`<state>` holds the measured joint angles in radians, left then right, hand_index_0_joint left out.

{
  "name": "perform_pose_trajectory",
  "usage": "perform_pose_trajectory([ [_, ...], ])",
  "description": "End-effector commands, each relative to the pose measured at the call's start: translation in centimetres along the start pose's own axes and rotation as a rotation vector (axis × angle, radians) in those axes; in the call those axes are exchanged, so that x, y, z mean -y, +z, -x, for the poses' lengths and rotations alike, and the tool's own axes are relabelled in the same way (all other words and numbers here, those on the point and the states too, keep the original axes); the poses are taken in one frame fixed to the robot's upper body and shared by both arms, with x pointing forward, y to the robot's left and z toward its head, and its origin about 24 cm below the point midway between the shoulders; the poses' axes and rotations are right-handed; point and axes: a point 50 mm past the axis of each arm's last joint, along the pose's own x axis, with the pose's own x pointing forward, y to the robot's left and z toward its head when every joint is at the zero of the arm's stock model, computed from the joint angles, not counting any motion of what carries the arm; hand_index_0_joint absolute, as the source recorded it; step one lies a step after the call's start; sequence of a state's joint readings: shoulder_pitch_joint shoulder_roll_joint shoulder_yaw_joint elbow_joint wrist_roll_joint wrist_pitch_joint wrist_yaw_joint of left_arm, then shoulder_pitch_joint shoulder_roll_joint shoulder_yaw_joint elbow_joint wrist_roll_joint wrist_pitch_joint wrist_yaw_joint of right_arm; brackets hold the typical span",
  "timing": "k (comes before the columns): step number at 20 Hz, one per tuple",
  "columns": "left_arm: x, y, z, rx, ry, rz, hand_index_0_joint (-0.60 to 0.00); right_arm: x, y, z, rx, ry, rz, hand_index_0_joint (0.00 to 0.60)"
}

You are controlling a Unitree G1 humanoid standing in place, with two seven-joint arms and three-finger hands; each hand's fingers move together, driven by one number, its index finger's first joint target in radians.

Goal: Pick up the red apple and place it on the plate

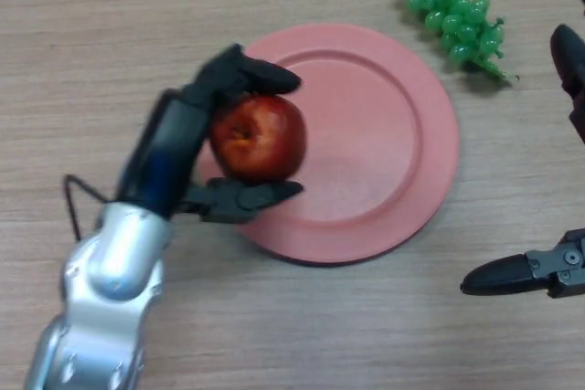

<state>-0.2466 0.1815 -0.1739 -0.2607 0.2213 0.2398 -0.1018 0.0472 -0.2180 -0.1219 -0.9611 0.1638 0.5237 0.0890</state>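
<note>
A red apple [260, 137] sits in my left hand [187, 130], whose fingers and thumb curl round it from above and below. The hand holds the apple over the left rim of a round pink plate [384, 134] in the middle of the table. I cannot tell whether the apple touches the plate. My right hand [548, 271] shows at the right edge, apart from the plate, its fingers straight and holding nothing.
A bunch of green grapes [454, 15] lies on the wooden table beyond the plate's upper right rim.
</note>
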Motion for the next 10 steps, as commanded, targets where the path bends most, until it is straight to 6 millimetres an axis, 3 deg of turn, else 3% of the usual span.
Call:
perform_pose_trajectory([
  [1,-0.4,2.8,-1.6,0.160,0.037,-0.004,-0.600,0.5,2.5,0.7,0.164,-0.015,0.006,0.000],
  [5,0.6,2.5,-3.4,0.205,-0.010,-0.068,-0.600,1.3,2.8,1.1,0.170,-0.031,0.006,0.000],
  [6,0.7,2.5,-3.4,0.206,-0.015,-0.070,-0.500,1.3,2.8,1.1,0.169,-0.031,0.007,0.000],
  [9,1.1,1.4,-4.0,0.187,-0.050,-0.062,-0.100,1.3,2.7,1.1,0.156,-0.036,0.008,0.000],
  [10,1.0,0.9,-4.3,0.173,-0.048,-0.053,-0.003,1.4,2.8,1.0,0.150,-0.042,0.003,0.000],
])
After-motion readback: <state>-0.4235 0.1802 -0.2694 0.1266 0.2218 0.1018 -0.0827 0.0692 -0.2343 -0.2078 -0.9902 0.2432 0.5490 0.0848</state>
